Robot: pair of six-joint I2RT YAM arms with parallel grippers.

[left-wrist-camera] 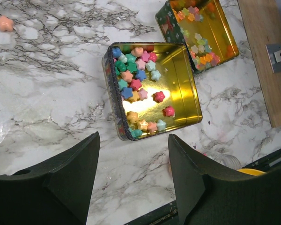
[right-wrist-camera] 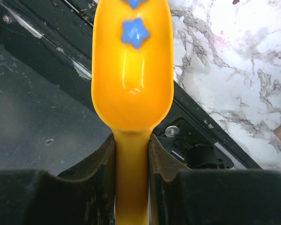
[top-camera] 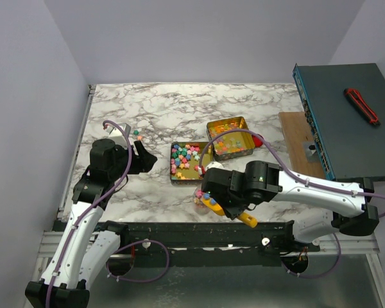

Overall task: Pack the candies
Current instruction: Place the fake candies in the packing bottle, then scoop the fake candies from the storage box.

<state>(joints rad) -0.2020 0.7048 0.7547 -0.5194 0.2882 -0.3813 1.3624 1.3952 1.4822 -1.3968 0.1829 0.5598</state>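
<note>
I am in the carrying step. My right gripper [right-wrist-camera: 131, 149] is clamped on the handle of the yellow-orange scoop [right-wrist-camera: 131, 84]. A blue star candy [right-wrist-camera: 135, 33] lies in its bowl, and a second is cut off by the top edge of the right wrist view. In the top view the scoop sits low and centre, over the near edge of the marble table [top-camera: 154, 109].

My left gripper [left-wrist-camera: 133, 161] stands released with nothing between its fingers, at the bottom of its wrist view just below the square gold tin [left-wrist-camera: 185, 93]. Most of the candies [left-wrist-camera: 133, 77] are in that tin, pastel stars heaped along its left side. Glossy jellies lie in the second tin [left-wrist-camera: 165, 23] at upper right, and one peach star [left-wrist-camera: 3, 22] lies loose in the upper left corner. A red cap [top-camera: 258, 140] rests beside the second tin (I cannot make out the vessel it belongs to, so the destination is my guess).

Next, I judge, the scoop must be kept level while it travels. Then it has to come over the receiving mouth and tip slowly, since a quick wrist roll could spill stars onto the black frame [right-wrist-camera: 37, 70] beneath.
</note>
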